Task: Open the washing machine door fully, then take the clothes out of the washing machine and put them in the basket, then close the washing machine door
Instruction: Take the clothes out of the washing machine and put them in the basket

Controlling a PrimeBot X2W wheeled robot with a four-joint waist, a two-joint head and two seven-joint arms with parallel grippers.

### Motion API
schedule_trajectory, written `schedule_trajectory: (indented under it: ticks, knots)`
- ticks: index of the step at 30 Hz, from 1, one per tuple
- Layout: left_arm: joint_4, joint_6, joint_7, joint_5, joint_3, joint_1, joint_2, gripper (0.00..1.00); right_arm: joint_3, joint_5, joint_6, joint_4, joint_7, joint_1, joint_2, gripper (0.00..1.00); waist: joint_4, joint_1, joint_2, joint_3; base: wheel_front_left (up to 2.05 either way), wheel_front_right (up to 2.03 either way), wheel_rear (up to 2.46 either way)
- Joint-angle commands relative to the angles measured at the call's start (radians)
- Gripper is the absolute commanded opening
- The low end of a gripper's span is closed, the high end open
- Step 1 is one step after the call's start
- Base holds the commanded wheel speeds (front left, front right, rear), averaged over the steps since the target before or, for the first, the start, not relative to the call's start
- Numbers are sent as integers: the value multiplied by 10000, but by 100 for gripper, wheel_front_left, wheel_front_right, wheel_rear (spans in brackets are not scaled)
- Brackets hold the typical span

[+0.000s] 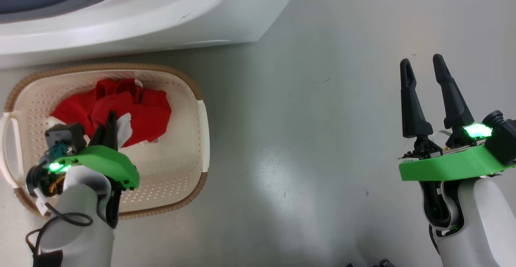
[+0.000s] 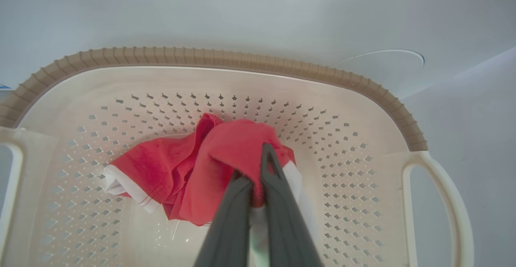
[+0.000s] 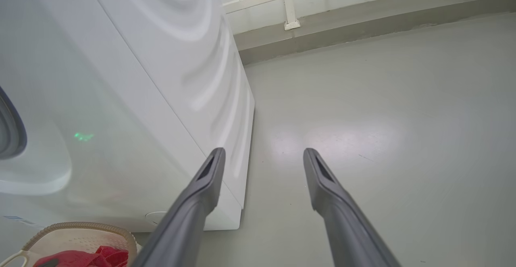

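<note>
The left fingers (image 2: 278, 202) are pinched nearly together on a fold of the red clothes (image 2: 169, 170). The clothes lie bunched in the basket (image 2: 201, 55) and spread to the left of the tips. Past the tips, the basket's far rim sits close to the washing machine (image 1: 161, 13), which has a round cover (image 2: 383, 63) low on its front. The right fingers (image 1: 411, 101) are spread wide and hold nothing above the grey floor (image 1: 322, 138), with the washer's corner just to their left. The grey ring (image 1: 60, 11) of the washer's opening is cut off at the frame edge. A small blue label (image 3: 16, 218) is too small to read.
</note>
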Motion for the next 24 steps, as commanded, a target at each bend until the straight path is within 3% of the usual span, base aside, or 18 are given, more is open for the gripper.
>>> schedule_trajectory:
  ticks: [1,3,4,24]
  knots:
    - [-52,-53,-51,50,295,113,316,40,165,-20,65,-231,-63,73,14,100,26,-1,0,-46,0,0,0]
    - [-40,-53,-51,91,363,122,323,88,160,-34,65,-203,-63,86,14,100,54,-1,0,-127,0,0,0]
    - [-31,-53,-51,110,393,146,320,100,160,-41,65,-187,-63,95,14,100,70,-1,0,-191,0,0,0]
    - [-1086,-54,-51,-50,564,1606,148,100,321,-223,65,309,-63,686,14,100,255,-1,0,-2246,0,0,0]
